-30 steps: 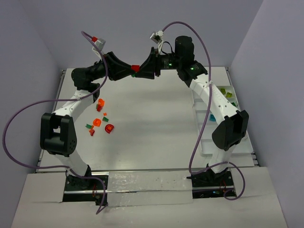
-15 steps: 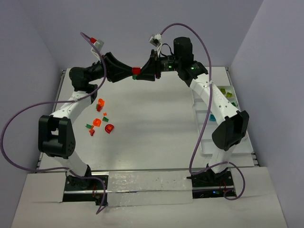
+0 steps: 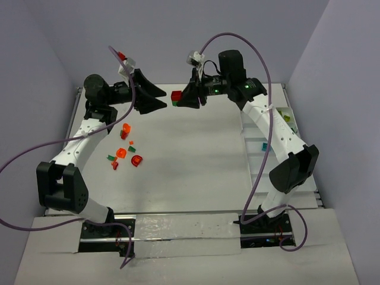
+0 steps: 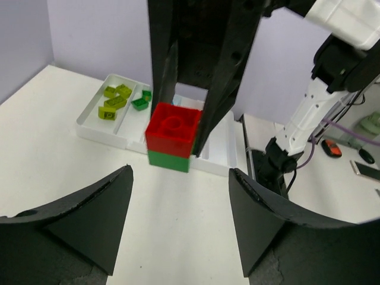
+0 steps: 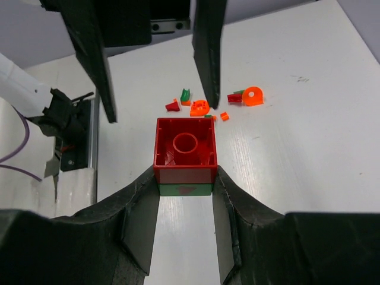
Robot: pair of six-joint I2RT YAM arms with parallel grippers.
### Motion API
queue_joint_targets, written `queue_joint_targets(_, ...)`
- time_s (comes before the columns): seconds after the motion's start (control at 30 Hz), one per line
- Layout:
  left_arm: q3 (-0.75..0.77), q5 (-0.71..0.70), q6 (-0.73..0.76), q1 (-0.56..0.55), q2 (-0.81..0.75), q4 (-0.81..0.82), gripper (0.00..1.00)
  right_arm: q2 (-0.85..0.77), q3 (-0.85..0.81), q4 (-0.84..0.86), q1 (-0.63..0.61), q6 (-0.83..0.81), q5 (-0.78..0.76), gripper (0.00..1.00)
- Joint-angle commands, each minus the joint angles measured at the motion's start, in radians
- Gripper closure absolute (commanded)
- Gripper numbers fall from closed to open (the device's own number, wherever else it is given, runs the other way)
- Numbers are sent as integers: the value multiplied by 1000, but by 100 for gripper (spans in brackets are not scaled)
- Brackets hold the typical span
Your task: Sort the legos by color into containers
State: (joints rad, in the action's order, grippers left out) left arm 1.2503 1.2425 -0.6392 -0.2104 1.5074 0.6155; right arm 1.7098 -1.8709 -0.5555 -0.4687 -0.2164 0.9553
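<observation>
A red brick (image 3: 176, 95) stacked on a dark green brick (image 3: 176, 103) hangs above the far middle of the table. My right gripper (image 3: 179, 98) is shut on this stack. In the right wrist view the red brick (image 5: 185, 145) and green brick (image 5: 185, 189) sit between its fingertips. My left gripper (image 3: 162, 98) stands open just left of the stack, not touching it. In the left wrist view the stack (image 4: 172, 127) floats beyond the spread fingers (image 4: 98, 208). Several loose legos (image 3: 125, 128) lie at the left. The containers (image 3: 256, 172) lie along the right edge.
Orange, red and green pieces (image 5: 199, 107) lie scattered on the left half of the table. Lime bricks (image 4: 116, 98) and a dark green one (image 4: 141, 104) sit in the far tray compartments. A teal piece (image 3: 265, 146) lies further along the tray. Purple cables arch above both arms.
My left gripper has opened and is now off the stack. The right gripper keeps the red and green stack and has shifted slightly right.
</observation>
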Motion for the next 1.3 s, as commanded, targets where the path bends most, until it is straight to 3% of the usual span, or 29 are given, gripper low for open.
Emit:
queue_joint_targets(0.0, 55, 38, 199, -21, -36, -150, 24, -72, -16, -79, -43, -142, -23, 100)
queue_joint_targets(0.23, 72, 67, 312, -46, -47, -218, 22, -100, 5, -140, -80, -282, -70, 100)
queue_joint_targets(0.63, 75, 98, 366, -69, -56, -224, 24, -72, -14, -161, -91, -258, -96, 100)
queue_joint_targets(1.27, 125, 117, 404, -83, -26, -298, 41, -53, -16, -124, -93, -211, -115, 100)
